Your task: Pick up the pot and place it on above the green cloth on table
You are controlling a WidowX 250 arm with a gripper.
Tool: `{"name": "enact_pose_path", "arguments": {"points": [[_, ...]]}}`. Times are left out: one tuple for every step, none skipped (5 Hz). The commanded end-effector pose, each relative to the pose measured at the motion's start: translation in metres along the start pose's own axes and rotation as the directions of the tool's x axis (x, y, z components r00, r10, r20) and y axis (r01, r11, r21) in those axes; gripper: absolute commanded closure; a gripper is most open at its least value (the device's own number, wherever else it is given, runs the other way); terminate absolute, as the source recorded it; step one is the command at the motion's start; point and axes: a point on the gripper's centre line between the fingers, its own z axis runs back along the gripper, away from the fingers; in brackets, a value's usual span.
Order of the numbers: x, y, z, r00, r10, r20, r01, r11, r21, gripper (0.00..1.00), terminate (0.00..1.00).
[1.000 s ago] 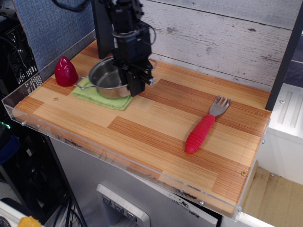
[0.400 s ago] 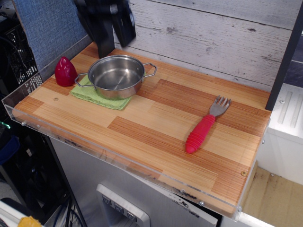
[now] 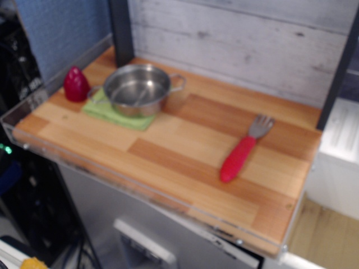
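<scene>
Steel pot [image 3: 136, 89] sits on green cloth [image 3: 115, 112], upper left of tabletop [image 3: 185, 151], placement apparently complete; end effector out of frame.

A whitewashed plank wall [image 3: 247, 45] runs behind the tabletop's back edge, a blue fabric panel [image 3: 61, 28] stands at its left corner, all slightly blurred.

Pot [image 3: 137, 89] sits on cloth [image 3: 112, 112] at table's [image 3: 168, 157] back-left, cone-shaped thing [image 3: 76, 84] just left of it, fork [image 3: 244, 148] well apart to right.
</scene>
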Motion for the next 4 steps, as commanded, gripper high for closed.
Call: {"name": "enact_pose_path", "arguments": {"points": [[-0.003, -0.008, 0.018, 0.997, 0.035, -0.072, -0.024, 0.989, 0.145, 0.00, 0.00], [0.003, -0.009, 0.014, 0.996, 0.030, -0.078, -0.019, 0.990, 0.143, 0.00, 0.00], [0.010, -0.003, 0.014, 0.991, -0.043, -0.130, 0.061, 0.989, 0.134, 0.00, 0.00], [0.010, -0.003, 0.014, 0.991, -0.043, -0.130, 0.061, 0.989, 0.134, 0.00, 1.00]]}}
